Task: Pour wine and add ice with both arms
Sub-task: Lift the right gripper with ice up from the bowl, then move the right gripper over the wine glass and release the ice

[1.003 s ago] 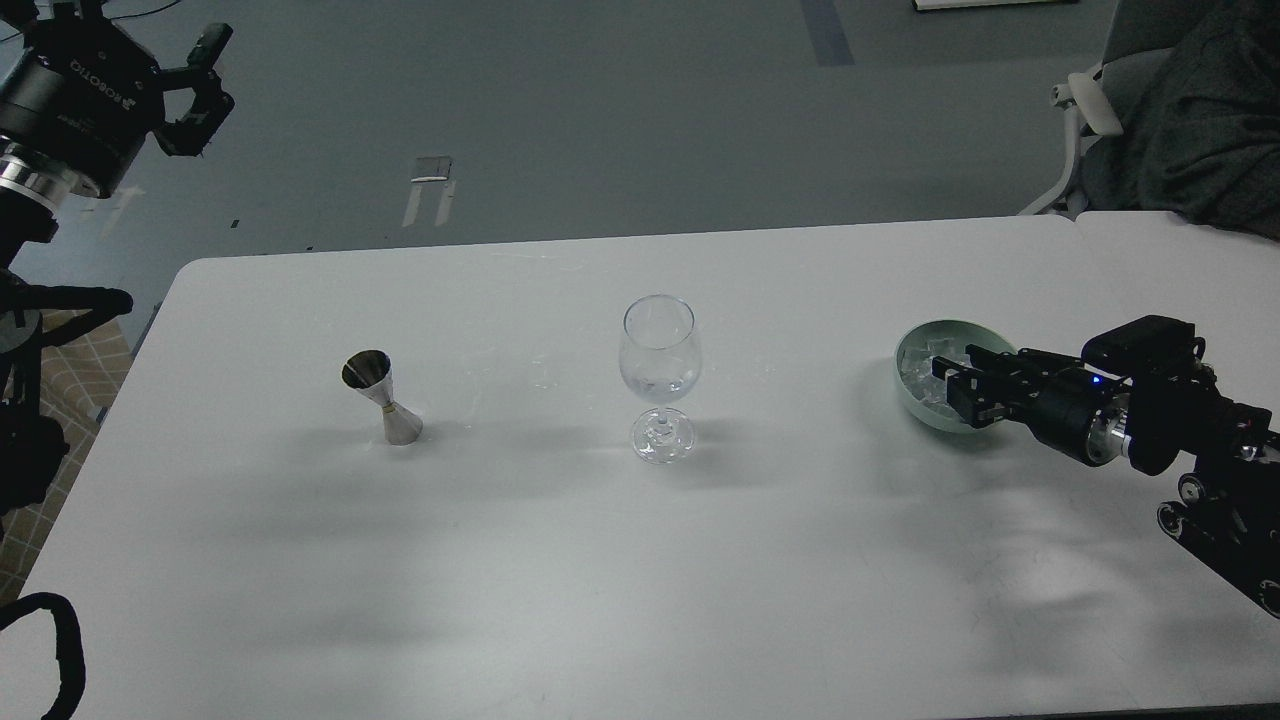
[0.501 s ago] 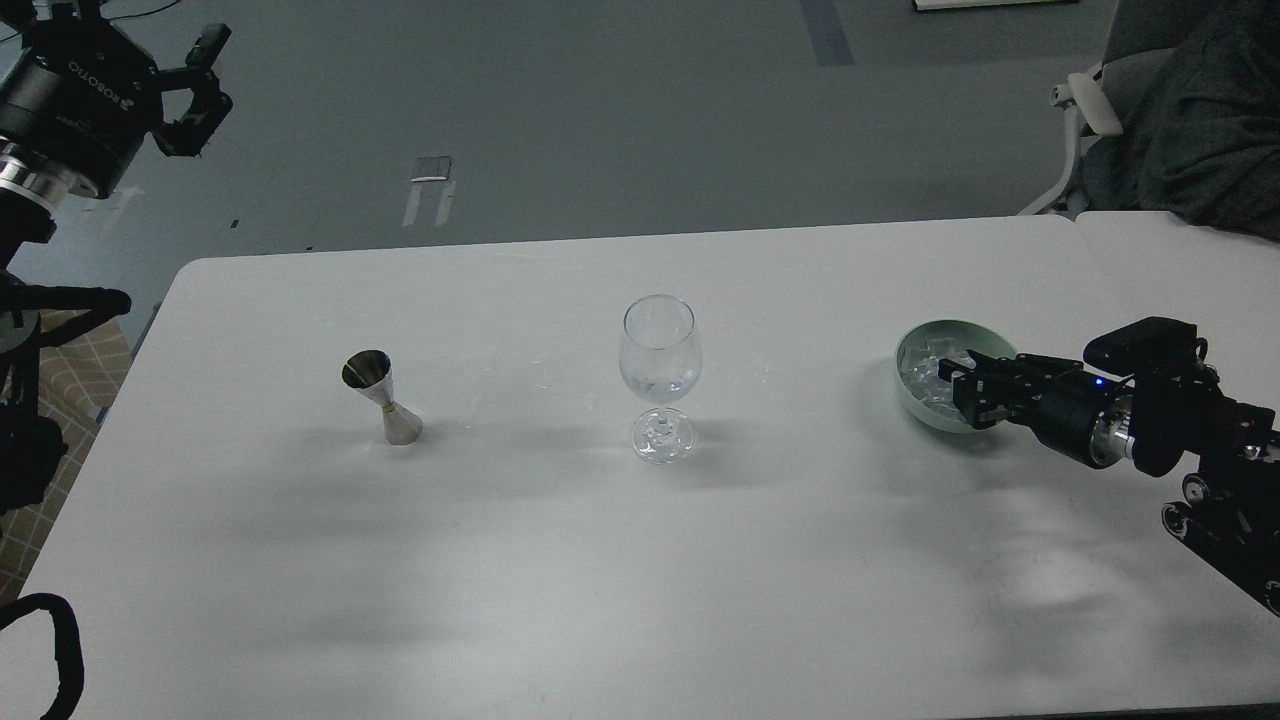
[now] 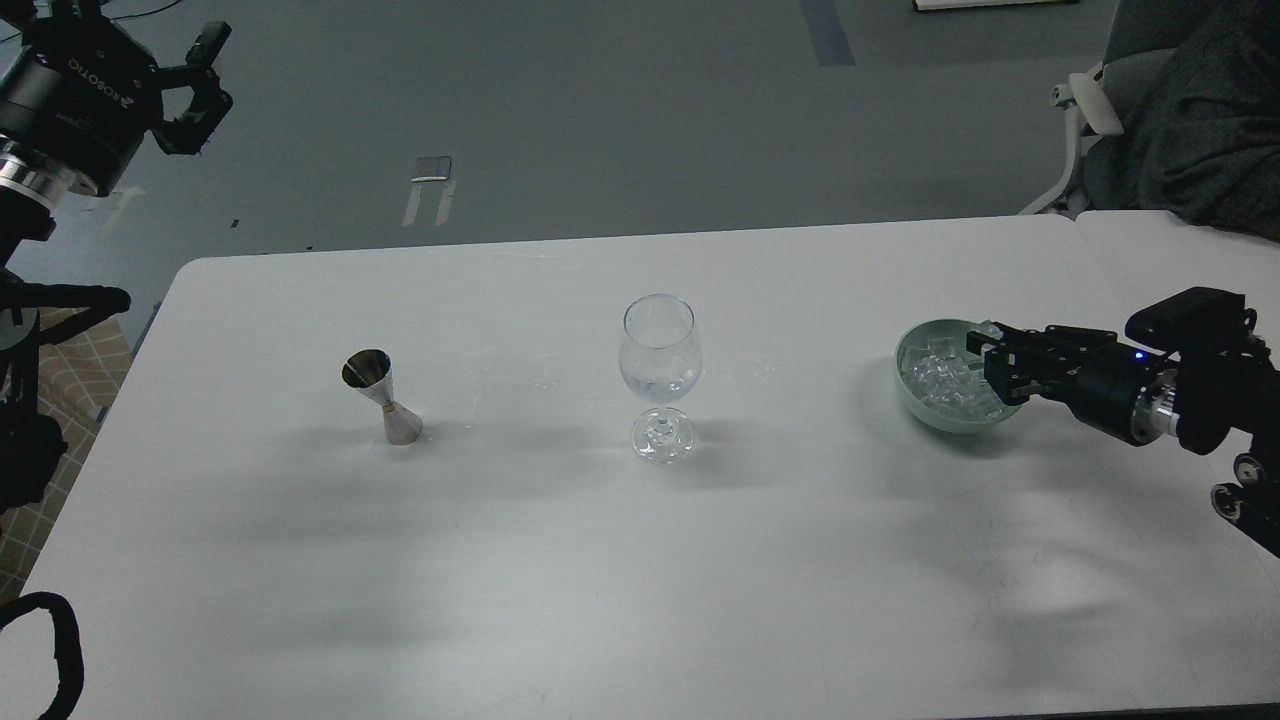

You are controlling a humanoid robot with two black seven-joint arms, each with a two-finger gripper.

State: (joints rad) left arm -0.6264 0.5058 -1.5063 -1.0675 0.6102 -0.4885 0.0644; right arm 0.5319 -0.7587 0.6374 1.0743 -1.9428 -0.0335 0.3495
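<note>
Our right gripper [image 3: 985, 360] hangs over the 3 o'clock rim of the green bowl [image 3: 915, 405], fingers apart, gripping nothing. The ice [image 3: 945, 378] lies heaped in that bowl. No wine shows in the glass [image 3: 659, 375] at table centre; the jigger [image 3: 382, 397] stands at its 9 o'clock. Our left gripper [image 3: 195, 95] is raised off the table at 10 o'clock, fingers apart.

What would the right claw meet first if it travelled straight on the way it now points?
Probably the ice in the green bowl: the right claw points left over its near rim. Its height above the cubes is unclear.
</note>
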